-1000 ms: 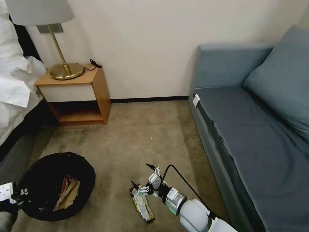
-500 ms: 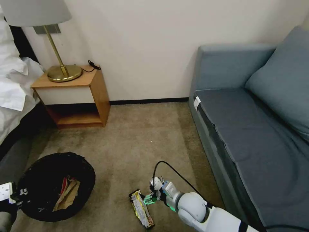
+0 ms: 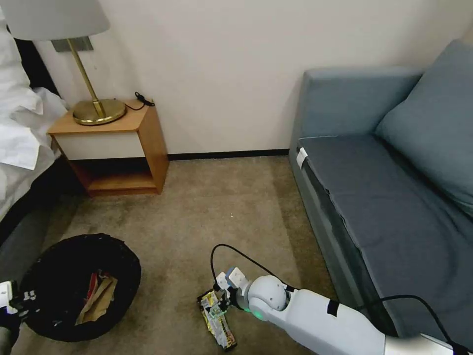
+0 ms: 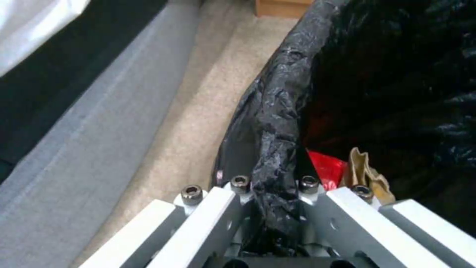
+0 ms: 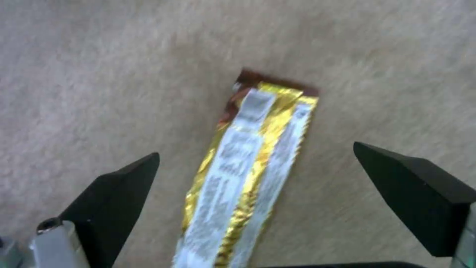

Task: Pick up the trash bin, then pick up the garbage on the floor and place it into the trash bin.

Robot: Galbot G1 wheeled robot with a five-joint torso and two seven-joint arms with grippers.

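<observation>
On the floor [image 3: 207, 212]: bar wrapper [image 5: 248, 175], flat between spread right gripper [image 5: 258, 193] fingers; should descend centred, pinch across width. Left gripper [image 4: 273, 208] clamps trash bin [image 3: 79, 286] rim

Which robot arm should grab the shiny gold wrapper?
The right. Its open claw already straddles the wrapper on the carpet, while the left claw is busy gripping the trash bin rim.

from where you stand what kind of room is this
Most likely a hotel bedroom. White bedding hangs beside a wooden nightstand carrying a brass lamp, a blue-grey sofa lines the opposite side, and beige carpet covers the floor.
</observation>
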